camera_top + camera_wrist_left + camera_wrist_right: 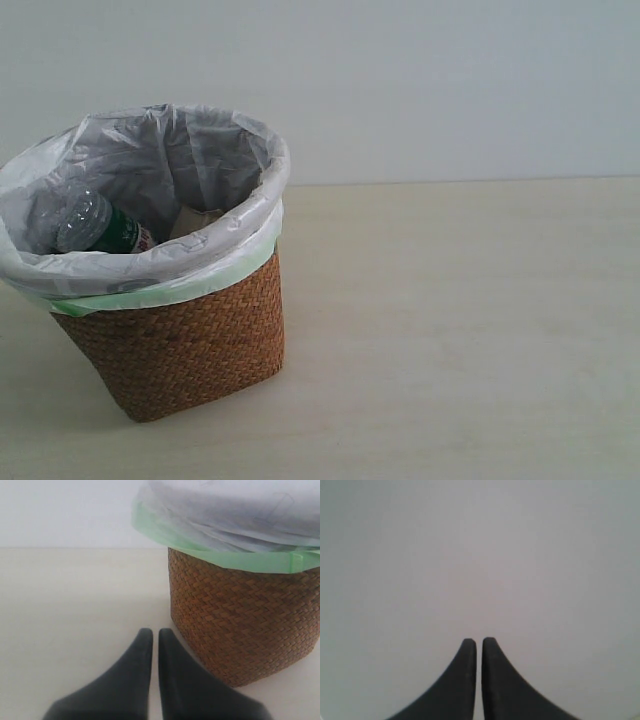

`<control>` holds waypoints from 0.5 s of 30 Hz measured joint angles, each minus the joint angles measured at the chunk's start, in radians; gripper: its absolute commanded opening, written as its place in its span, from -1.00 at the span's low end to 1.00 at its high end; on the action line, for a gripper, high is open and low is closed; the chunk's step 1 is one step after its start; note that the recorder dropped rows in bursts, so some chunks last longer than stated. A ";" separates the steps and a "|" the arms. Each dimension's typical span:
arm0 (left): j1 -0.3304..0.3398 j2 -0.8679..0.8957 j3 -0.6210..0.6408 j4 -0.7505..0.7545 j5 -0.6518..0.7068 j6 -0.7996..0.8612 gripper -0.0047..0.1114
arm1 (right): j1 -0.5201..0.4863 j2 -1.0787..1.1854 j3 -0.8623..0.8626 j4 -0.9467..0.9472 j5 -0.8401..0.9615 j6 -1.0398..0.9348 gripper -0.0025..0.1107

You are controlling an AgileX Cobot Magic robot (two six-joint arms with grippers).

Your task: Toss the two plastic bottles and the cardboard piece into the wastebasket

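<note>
A pale beige worktop (460, 330), smooth and matte, fills the lower part of the exterior view. Behind it rises a plain light grey wall (460, 80), meeting the worktop along a straight, level line.

basket (190, 350): 1 | bag (200, 150): 1 | bottle (95, 222): 1 in view | cardboard (196, 220): 1 | table (450, 330): 1 | grippers: 2, left gripper (155, 632) and right gripper (475, 642)

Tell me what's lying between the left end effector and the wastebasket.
Nothing. In the left wrist view, only a bare strip of pale table separates the left end effector from the woven side of the wastebasket.
</note>
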 measured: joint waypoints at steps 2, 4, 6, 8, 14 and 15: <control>0.000 0.000 0.000 0.000 0.000 0.000 -0.85 | 0.000 0.000 0.022 0.000 0.000 0.000 -0.96; 0.000 0.000 0.000 0.000 0.000 0.000 -0.85 | 0.000 0.000 0.046 0.002 0.002 0.000 -0.96; 0.000 0.000 0.000 0.000 0.000 0.000 -0.85 | 0.000 0.000 0.069 0.002 0.005 0.000 -0.96; 0.000 0.000 0.000 0.000 0.000 0.000 -0.85 | 0.000 0.000 0.094 0.002 0.005 0.000 -0.96; 0.000 0.000 0.000 0.000 0.000 0.000 -0.85 | 0.000 0.000 0.179 0.004 0.006 0.000 -0.96; 0.000 0.000 0.000 0.000 0.000 0.000 -0.85 | 0.000 0.000 0.196 0.004 0.006 0.000 -0.96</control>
